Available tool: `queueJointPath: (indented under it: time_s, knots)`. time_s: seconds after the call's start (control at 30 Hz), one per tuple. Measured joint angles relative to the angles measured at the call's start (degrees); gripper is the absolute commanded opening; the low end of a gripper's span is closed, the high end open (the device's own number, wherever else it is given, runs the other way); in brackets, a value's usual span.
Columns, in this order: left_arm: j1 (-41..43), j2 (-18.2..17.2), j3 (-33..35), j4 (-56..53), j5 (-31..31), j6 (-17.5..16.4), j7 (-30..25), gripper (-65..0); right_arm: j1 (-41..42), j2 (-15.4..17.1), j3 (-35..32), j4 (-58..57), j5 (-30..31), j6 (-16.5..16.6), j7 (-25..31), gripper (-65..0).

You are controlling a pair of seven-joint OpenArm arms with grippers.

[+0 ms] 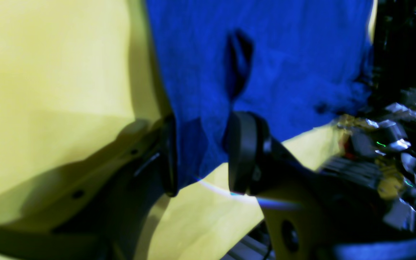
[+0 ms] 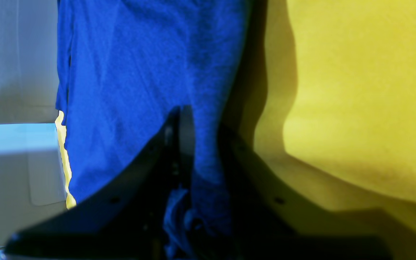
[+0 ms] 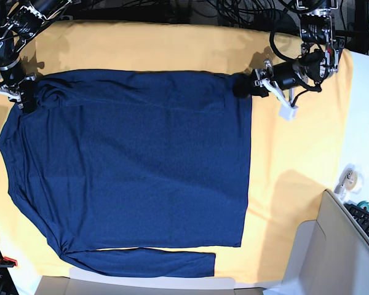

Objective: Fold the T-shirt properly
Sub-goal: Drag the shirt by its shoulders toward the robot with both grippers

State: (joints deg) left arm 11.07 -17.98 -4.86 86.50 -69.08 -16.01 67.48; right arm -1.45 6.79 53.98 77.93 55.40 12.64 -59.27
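— Navy knit: where does the T-shirt [image 3: 135, 166] lie?
— Spread flat on the yellow-orange cloth [image 3: 301, 184] that covers the worktop, body wide across the middle, one long sleeve [image 3: 147, 262] folded along the near hem.

— What does the right gripper [image 3: 26, 98] do?
— It sits at the shirt's far corner, on the base view's left. In its wrist view the dark fingers [image 2: 184, 130] are drawn close together with a ridge of blue fabric pinched between them.

— And the left gripper [image 3: 243, 85]?
— It meets the opposite far corner, on the base view's right. Its fingers [image 1: 242, 151] stand apart, a strip of shirt edge hanging in the gap; whether the pads press the cloth cannot be told.

— Anything else?
— A tape roll [image 3: 350, 179] lies on the white surface past the cloth's edge.
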Motion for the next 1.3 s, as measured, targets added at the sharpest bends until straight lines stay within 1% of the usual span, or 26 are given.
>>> queueJointPath:
  time_s: [0.43, 0.53, 0.6, 0.67, 0.8, 0.87, 0.97, 1.13, 1.3]
  knots:
    - [-0.9, 0.2, 0.1, -0.7, 0.8, -0.3, -0.2, -43.8, 0.0, 0.0, 0.0, 0.0, 0.0, 0.0, 0.2, -64.8]
    - [-0.9, -0.5, 2.7, -0.7, 0.8, -0.1, -1.4, -43.8, 0.0, 0.0, 0.0, 0.0, 0.0, 0.0, 0.2, -64.8]
    - [-0.9, -1.4, 4.3, -0.6, 1.8, -0.2, -2.3, -43.8, 0.0, 0.0, 0.0, 0.0, 0.0, 0.0, 0.2, -64.8]
    - [-1.1, -1.7, 5.0, -0.2, 4.2, -0.9, -2.3, -43.7, 0.0, 0.0, 0.0, 0.0, 0.0, 0.0, 0.2, -64.8]
    - [-1.1, -1.6, 5.1, 0.0, 6.6, -1.6, -2.3, -43.6, 0.0, 0.0, 0.0, 0.0, 0.0, 0.0, 0.2, -64.8]
    - [-1.1, -1.6, 5.1, 0.1, 6.8, -1.6, -2.3, -43.6, 0.0, 0.0, 0.0, 0.0, 0.0, 0.0, 0.2, -64.8]
    - [-1.1, -0.5, 5.9, 0.1, 7.2, -1.6, -2.8, -43.6, 0.0, 0.0, 0.0, 0.0, 0.0, 0.0, 0.2, -64.8]
    - [-2.0, 1.4, 9.7, 0.2, 8.5, -1.4, -3.8, -43.6, 0.0, 0.0, 0.0, 0.0, 0.0, 0.0, 0.2, -64.8]
    - [-1.9, 1.9, 11.1, 0.2, 8.4, -1.4, -4.7, -44.1, 0.0, 0.0, 0.0, 0.0, 0.0, 0.0, 0.2, -64.8]
